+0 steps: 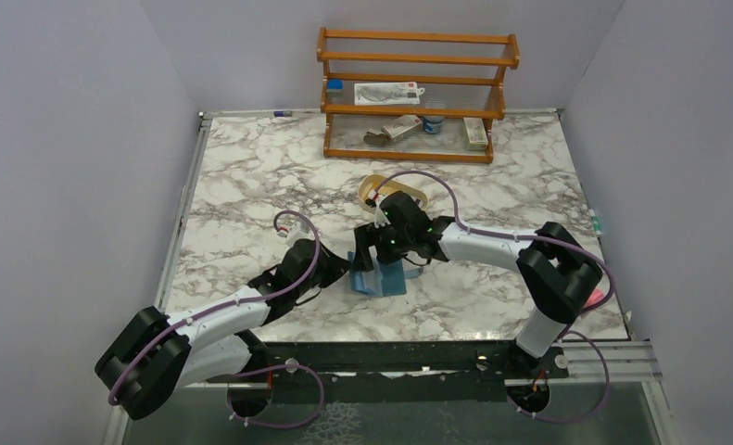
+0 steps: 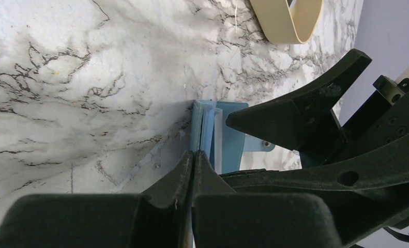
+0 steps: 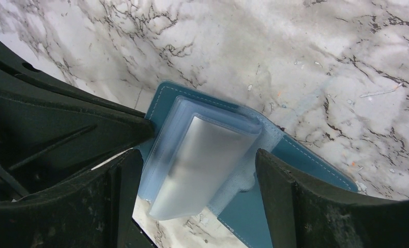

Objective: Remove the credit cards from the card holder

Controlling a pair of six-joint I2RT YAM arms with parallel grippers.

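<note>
The teal-blue card holder (image 1: 387,281) lies open on the marble near the table's front middle. My left gripper (image 2: 193,154) is shut on the thin edge of one of its leaves, seen edge-on as the card holder (image 2: 205,126) in the left wrist view. My right gripper (image 3: 194,168) hangs open over the card holder (image 3: 316,165), one finger on each side of its raised pale sleeves. A pale grey credit card (image 3: 202,160) shows in the top sleeve, between the fingers and touching neither. In the top view the right gripper (image 1: 381,258) hides most of the sleeves.
A tan oval tray (image 1: 395,190) sits just behind the right wrist; its rim shows as the tray (image 2: 287,23) in the left wrist view. A wooden rack (image 1: 416,93) with small items stands at the back. Walls close in both sides.
</note>
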